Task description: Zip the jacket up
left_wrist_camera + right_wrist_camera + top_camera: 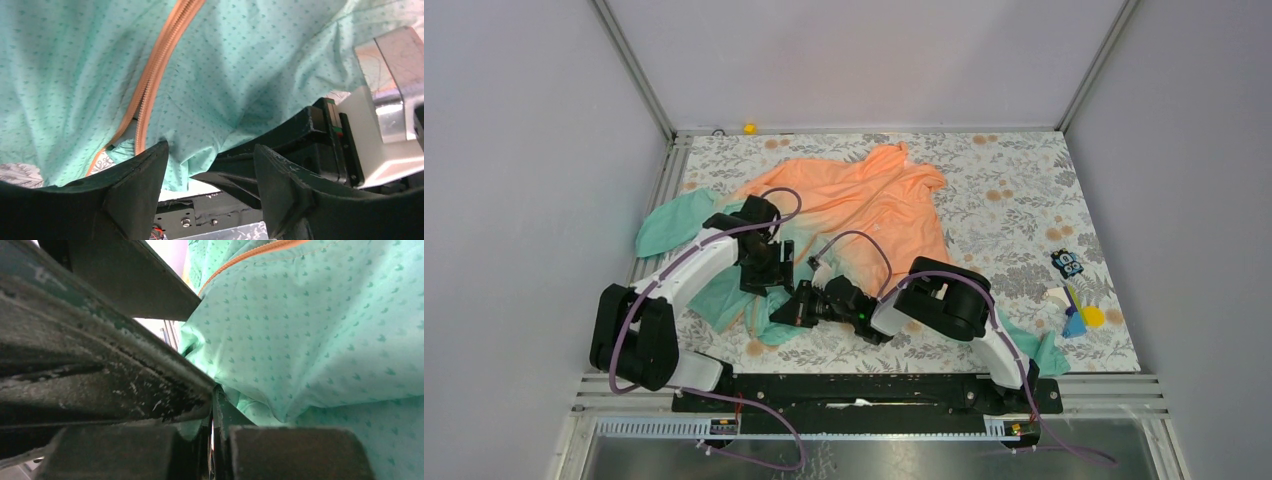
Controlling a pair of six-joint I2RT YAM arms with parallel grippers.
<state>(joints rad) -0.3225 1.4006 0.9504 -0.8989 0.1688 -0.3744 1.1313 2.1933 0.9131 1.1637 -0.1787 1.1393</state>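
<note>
Top view: the jacket point(874, 200) sprawls on the table point(1024, 180). Wrist views alone show grips — right hand point(215, 412) clenched on teal hem, left hand point(210, 147) released beside the zipper point(150, 85)

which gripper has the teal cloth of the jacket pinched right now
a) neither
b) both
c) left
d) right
d: in its wrist view the right gripper is shut with a fold of the jacket caught between its fingers, while the left gripper stands open near the zipper with nothing between its fingers.
</note>
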